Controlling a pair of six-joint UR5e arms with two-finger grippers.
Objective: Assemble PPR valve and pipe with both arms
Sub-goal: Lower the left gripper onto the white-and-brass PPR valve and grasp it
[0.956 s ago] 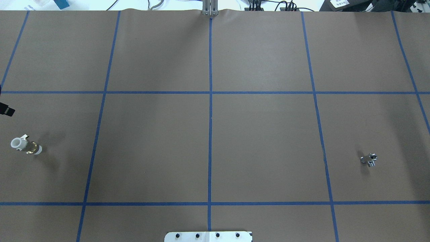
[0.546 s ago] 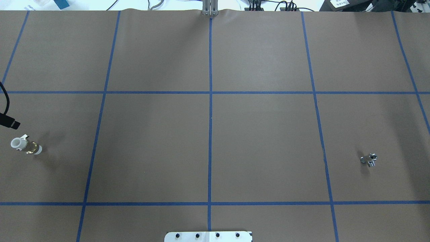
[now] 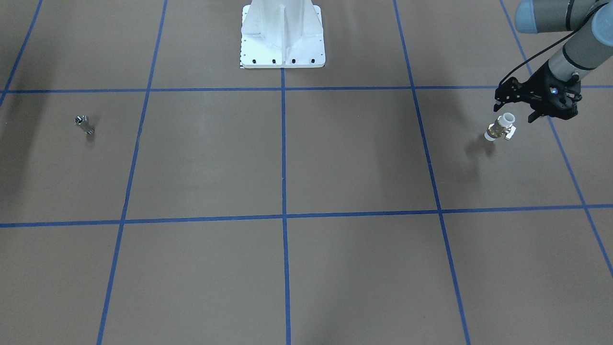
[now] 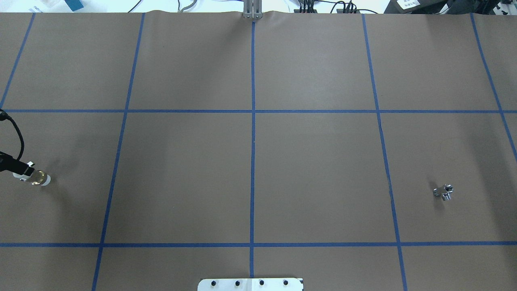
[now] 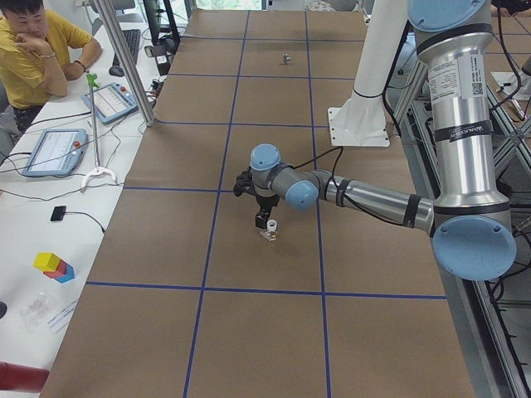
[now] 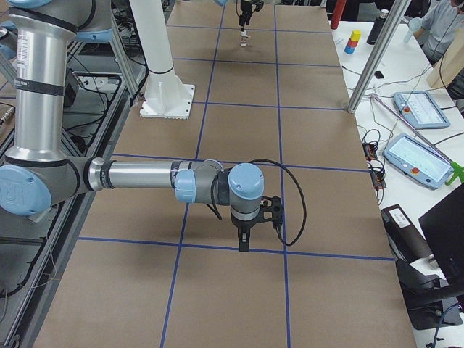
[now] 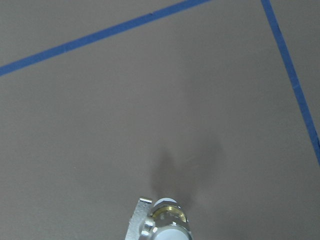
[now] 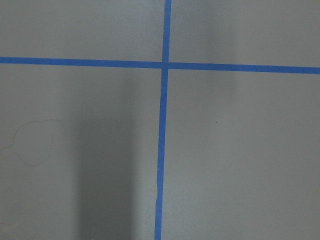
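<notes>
The PPR valve (image 4: 35, 177) stands on end near the table's left edge, white with a brass band; it also shows in the front view (image 3: 500, 128), the left side view (image 5: 270, 229) and the left wrist view (image 7: 163, 223). My left gripper (image 3: 516, 110) hangs just above its top end, fingers spread and empty; one fingertip (image 4: 25, 167) overlaps the valve's white end in the overhead view. The silver pipe (image 4: 443, 192) stands on end alone on the right side (image 3: 84, 123). My right gripper (image 6: 243, 238) shows only in the right side view, empty, and I cannot tell whether it is open or closed.
The white pedestal base (image 3: 282, 36) stands at the robot's edge of the table. Blue tape lines (image 4: 253, 141) divide the brown table cover into squares. Operators' tablets (image 5: 54, 151) and cables lie on the white bench beyond the far edge.
My left gripper has moved in from the table's left edge and toward the valve, and now sits over its white top end. The valve and the pipe have not moved.
</notes>
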